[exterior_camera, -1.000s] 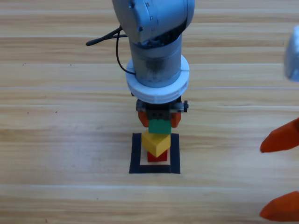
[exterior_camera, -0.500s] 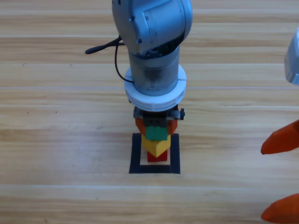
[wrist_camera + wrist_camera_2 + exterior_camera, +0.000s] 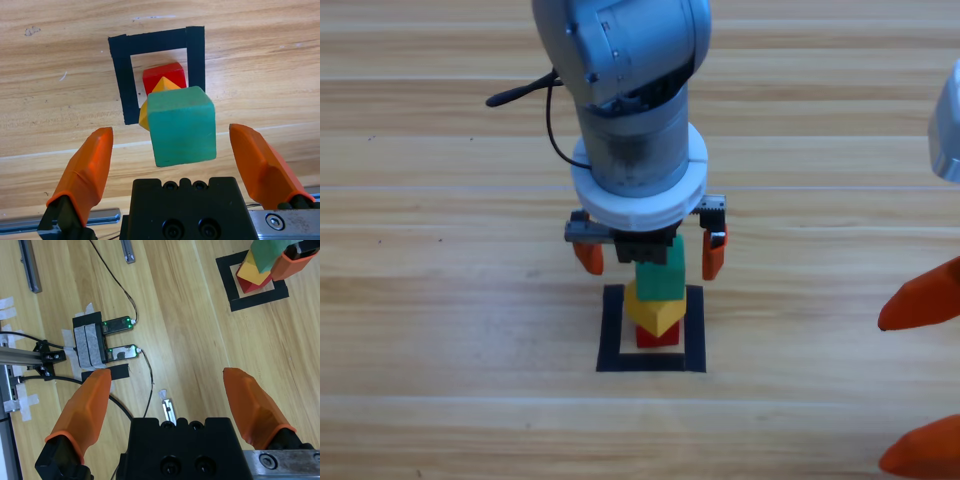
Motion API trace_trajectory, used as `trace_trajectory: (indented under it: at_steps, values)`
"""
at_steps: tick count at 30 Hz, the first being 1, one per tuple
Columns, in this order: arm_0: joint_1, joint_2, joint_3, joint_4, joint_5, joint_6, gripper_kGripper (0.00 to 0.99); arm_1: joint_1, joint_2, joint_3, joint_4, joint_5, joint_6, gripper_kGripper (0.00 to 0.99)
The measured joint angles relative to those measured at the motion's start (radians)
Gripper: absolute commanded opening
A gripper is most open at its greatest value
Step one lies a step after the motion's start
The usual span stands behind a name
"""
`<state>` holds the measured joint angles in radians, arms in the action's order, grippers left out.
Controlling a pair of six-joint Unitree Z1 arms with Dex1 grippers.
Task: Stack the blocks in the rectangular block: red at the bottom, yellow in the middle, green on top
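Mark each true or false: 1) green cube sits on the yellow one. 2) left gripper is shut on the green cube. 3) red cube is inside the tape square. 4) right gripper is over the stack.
1) True: the green cube rests on the yellow cube.
2) False: the left gripper is open, jaws clear of the cube on both sides.
3) True: the red cube lies within the black tape square.
4) False: the right gripper waits, open, at the table's right edge.

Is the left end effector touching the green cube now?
Apart. In the left wrist view, wood shows between the green cube and each orange jaw of the open left end effector.
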<state>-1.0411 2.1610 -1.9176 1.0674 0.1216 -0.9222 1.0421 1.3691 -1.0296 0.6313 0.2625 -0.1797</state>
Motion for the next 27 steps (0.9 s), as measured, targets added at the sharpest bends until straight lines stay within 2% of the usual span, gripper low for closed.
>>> trace_trajectory:
  at_steps: [5,7,10,14,17,21,27]
  values:
    - [0.000,0.000,-0.109,0.050,0.028,0.000,0.990,0.000,0.000,0.000,0.000,0.000,-0.001,0.990]
    - [-0.004,-0.010,-0.179,0.104,0.069,0.000,0.990,0.000,0.000,0.000,0.000,0.000,-0.001,0.990]
    - [-0.038,-0.097,-0.149,0.111,0.150,-0.021,0.990,0.000,0.000,0.000,0.000,0.000,-0.001,0.990]
    - [-0.137,-0.270,0.067,0.055,0.264,-0.053,0.990,0.000,0.000,0.000,0.000,0.000,-0.001,0.990]
    - [-0.218,-0.408,0.340,-0.101,0.300,-0.051,0.990,0.000,0.000,0.001,0.000,0.000,-0.001,0.990]
    - [-0.285,-0.555,0.687,-0.357,0.316,0.035,0.990,-0.001,0.000,0.003,0.000,0.000,-0.001,0.990]
    - [-0.321,-0.638,0.795,-0.440,0.327,0.071,0.990,-0.001,0.001,0.003,0.000,0.000,-0.003,0.990]
